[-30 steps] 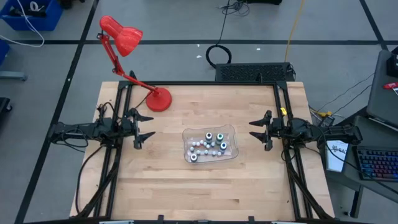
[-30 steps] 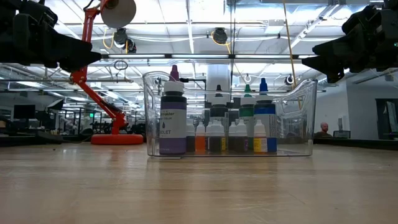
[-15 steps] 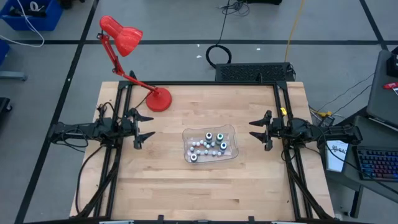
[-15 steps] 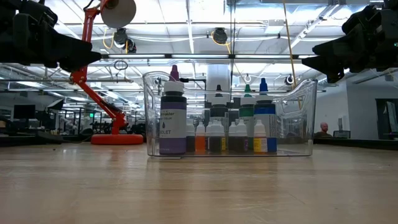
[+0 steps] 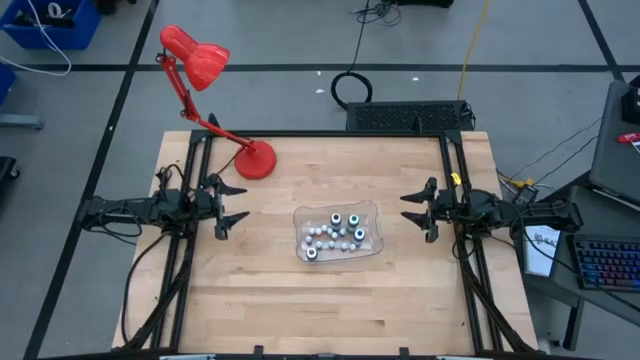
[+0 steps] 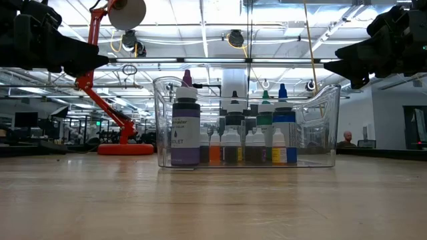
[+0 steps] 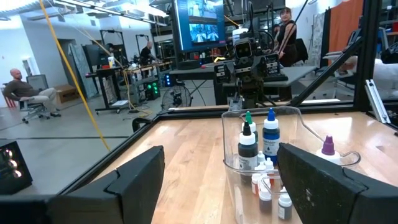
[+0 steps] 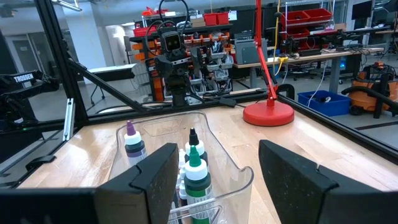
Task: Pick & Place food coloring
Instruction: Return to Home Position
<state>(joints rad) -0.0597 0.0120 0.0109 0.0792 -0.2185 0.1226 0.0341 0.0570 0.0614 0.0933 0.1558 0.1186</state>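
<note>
The food coloring bottles stand upright inside a clear plastic bin at the table's middle: several tiny pale ones with coloured liquid and a few taller ones with violet, green and blue tops. My left gripper hovers open above the table, left of the bin. My right gripper hovers open to the bin's right. In the wrist views the bottles sit ahead of each pair of open fingers.
A red desk lamp stands by its round base at the table's far left, its head leaning out past the edge. A black frame lines the table's far side and both flanks. Bare wood lies around the bin.
</note>
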